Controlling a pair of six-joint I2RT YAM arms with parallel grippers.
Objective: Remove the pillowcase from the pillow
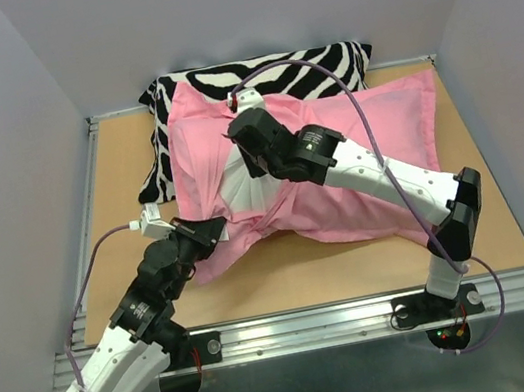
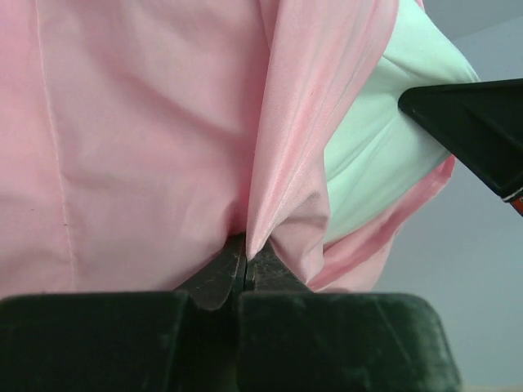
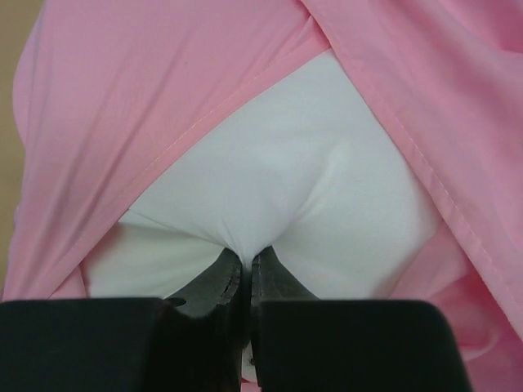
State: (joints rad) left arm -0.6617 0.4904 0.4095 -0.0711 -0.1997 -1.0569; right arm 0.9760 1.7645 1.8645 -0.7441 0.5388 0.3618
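The shiny pink satin pillowcase (image 1: pixel 383 134) lies across the middle of the tan table (image 1: pixel 356 266). Its far left part overlaps a black-and-white zebra-striped cushion (image 1: pixel 320 66) that sits at the far edge. On the near left side the cover gapes open, and the plump white pillow (image 1: pixel 240 188) shows through the opening (only a creased wedge of it; the rest is inside the cover). The left gripper (image 2: pixel 245 263) sits at the near left end of the pillowcase, its fingers pressed together on a fold of the pink fabric. The right gripper (image 3: pixel 245 263) reaches over the cover from the right and points into the opening. Its fingers pinch a tuck of the white pillow fabric, which gathers into creases at the tips.
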